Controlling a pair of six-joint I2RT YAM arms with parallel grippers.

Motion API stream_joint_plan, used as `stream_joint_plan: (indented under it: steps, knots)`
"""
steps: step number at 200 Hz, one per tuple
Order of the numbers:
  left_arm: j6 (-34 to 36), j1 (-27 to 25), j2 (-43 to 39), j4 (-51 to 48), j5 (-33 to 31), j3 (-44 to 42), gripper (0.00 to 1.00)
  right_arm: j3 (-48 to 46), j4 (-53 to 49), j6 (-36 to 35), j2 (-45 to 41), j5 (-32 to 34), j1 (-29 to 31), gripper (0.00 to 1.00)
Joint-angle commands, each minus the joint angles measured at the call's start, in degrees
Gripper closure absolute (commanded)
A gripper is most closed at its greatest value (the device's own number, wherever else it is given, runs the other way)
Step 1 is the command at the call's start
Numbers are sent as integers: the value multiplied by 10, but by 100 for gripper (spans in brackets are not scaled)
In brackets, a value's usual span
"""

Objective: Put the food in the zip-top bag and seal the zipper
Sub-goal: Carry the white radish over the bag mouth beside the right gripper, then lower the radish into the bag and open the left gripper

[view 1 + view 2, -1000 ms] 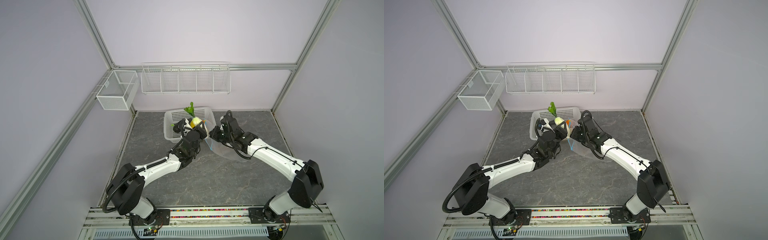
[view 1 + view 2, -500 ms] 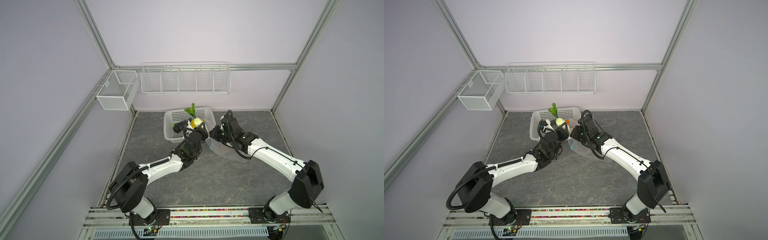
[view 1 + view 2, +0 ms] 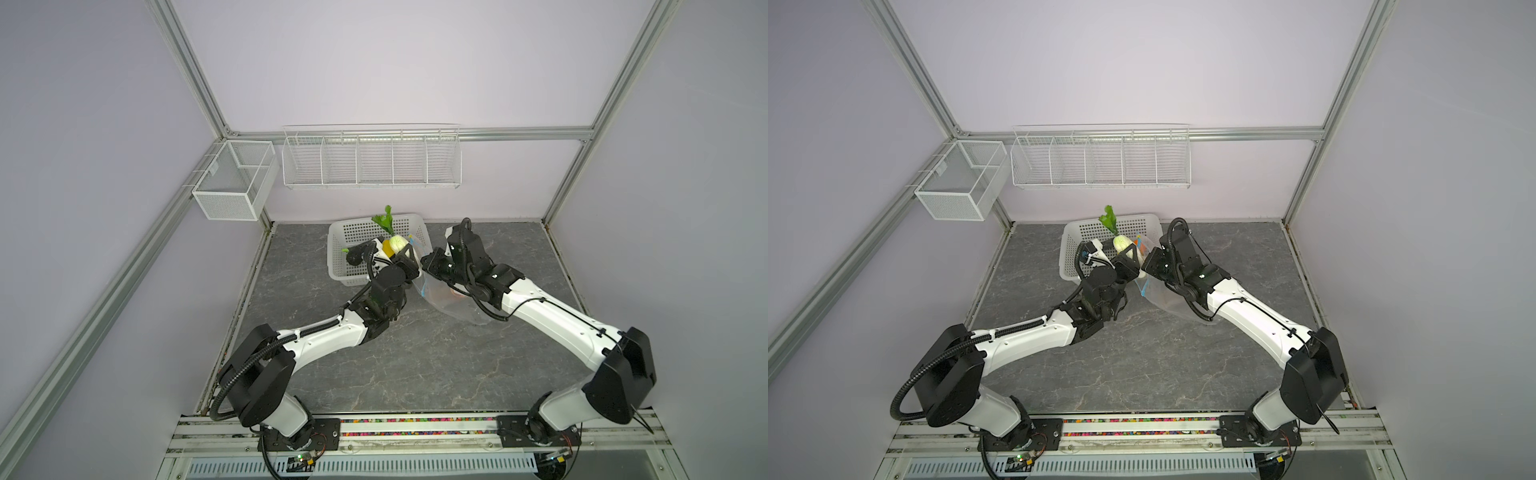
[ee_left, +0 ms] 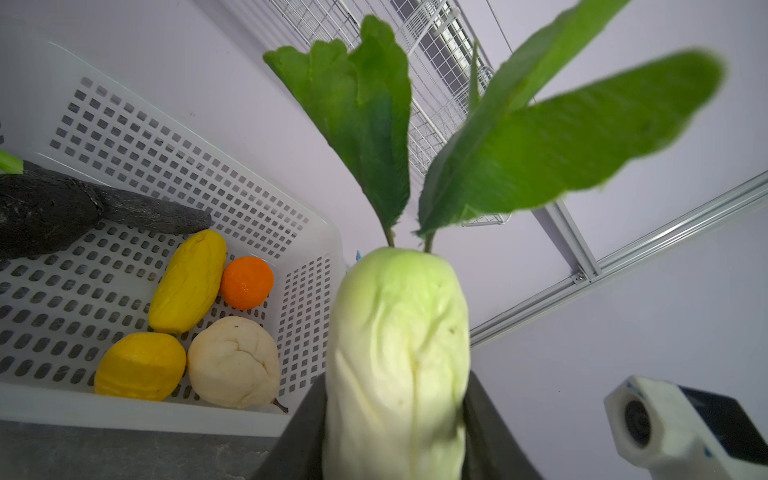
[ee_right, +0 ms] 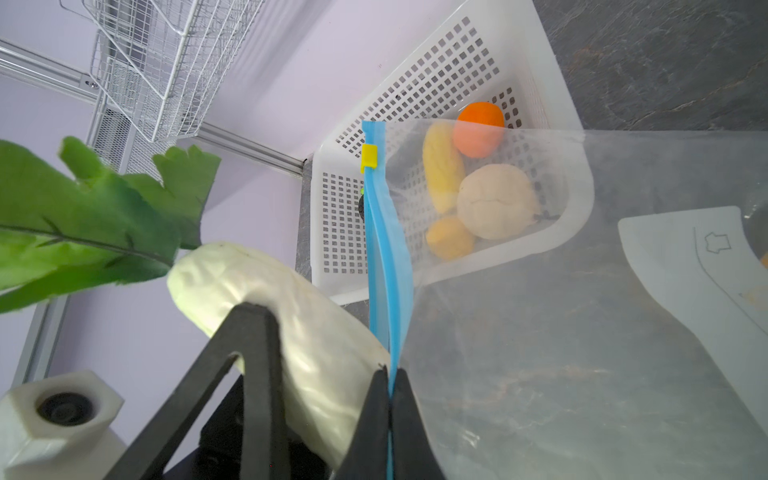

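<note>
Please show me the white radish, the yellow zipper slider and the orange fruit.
white radish [image 4: 399, 353], left wrist view, mid body
yellow zipper slider [image 5: 369, 157], right wrist view, its centre
orange fruit [image 4: 247, 282], left wrist view, its centre

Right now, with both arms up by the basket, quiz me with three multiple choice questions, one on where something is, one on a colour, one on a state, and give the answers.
1. Where does the beige pear lie? A) in the white basket B) on the tabletop C) in the wall rack
2. What colour is the slider tab on the zipper? A) red B) yellow C) black
3. What is the right claw doing? A) hanging open B) shut on the zipper C) shut on the basket rim
Answers: 1 A, the left wrist view shows it on the basket floor. 2 B, it stands out yellow against the blue strip. 3 B, its jaws pinch that strip, while the left claw holds the white radish.
</note>
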Motion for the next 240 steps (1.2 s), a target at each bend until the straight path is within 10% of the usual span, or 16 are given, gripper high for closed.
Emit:
stream_joint_plan:
  steps: [1,107,240]
  knots:
    - [-17,-5,-23,22,6,-4,77,-11,18,12,-11,-6,3,94]
    - [52,-25,-8,27,-20,-33,73,-15,29,10,-18,-5,-3,94]
    - [91,-28,12,40,-11,-38,43,-21,26,6,-30,-8,-14,94]
